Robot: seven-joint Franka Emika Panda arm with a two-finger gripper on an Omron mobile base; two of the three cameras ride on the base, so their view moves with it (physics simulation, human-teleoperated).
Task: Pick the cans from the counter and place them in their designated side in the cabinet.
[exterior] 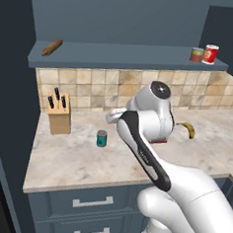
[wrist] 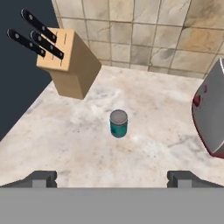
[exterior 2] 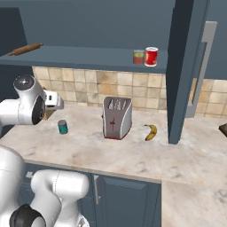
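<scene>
1. Teal-labelled can [wrist: 118,123] stands upright on the counter [exterior: 85,160], in the left half, clear of front edge and back wall. Grey metal top faces up. Nothing touches it.
2. My gripper [wrist: 112,178] hangs above the counter on the near side of that can, jaws spread wide and released, nothing between them. In the hand view the two finger tips [wrist: 41,178] sit low at either side, with the can up between them but well apart from both.
3. Shorter can with red-orange and yellow-green label [exterior 2: 138,56] is already on the cabinet [exterior: 116,19] shelf board, toward its right end, upright.
4. Red can with white bands [exterior 2: 151,56] stands just beside it on the right, upright; I cannot tell whether the two touch.
5. Wooden rolling pin [exterior: 52,47] lies on the same shelf board near the left end, angled.
6. Wooden knife block [wrist: 70,63] sits at the counter's back left corner near the tan tiles, three black handles sticking out. It is behind and left of the teal-labelled can, apart from it.
7. Silver toaster with red trim [exterior 2: 117,117] stands mid-counter, right of the teal-labelled can, apart from it.
8. Banana [exterior 2: 151,131] lies on the counter just right of the toaster.
9. Blue-grey drawers with silver handles [exterior: 93,202] run under the counter's front edge.
</scene>
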